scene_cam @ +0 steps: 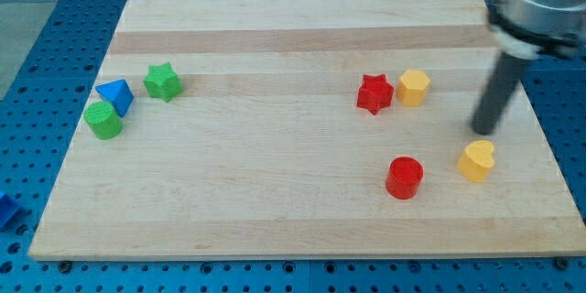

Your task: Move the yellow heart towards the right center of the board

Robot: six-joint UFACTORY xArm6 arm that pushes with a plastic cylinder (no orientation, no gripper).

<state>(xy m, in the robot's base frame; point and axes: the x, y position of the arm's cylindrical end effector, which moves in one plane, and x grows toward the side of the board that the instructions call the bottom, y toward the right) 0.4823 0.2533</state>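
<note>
No text, labels, brands, numbers or signs are showing anywhere readable. Nothing is printed on the table [302, 229], and the blocks are showing plain coloured faces with no markings.

On the counter [275, 192], the tip [484, 132] stands just at 12 o'clock of the yellow heart [477, 160]. The red cylinder [404, 177] lies near the heart's 9 o'clock. The red star [374, 93] and yellow hexagon [414, 86] sit side by side at 11 o'clock. Far at 9 o'clock cluster the green star [162, 81], blue triangle [115, 96] and green cylinder [103, 120].
</note>
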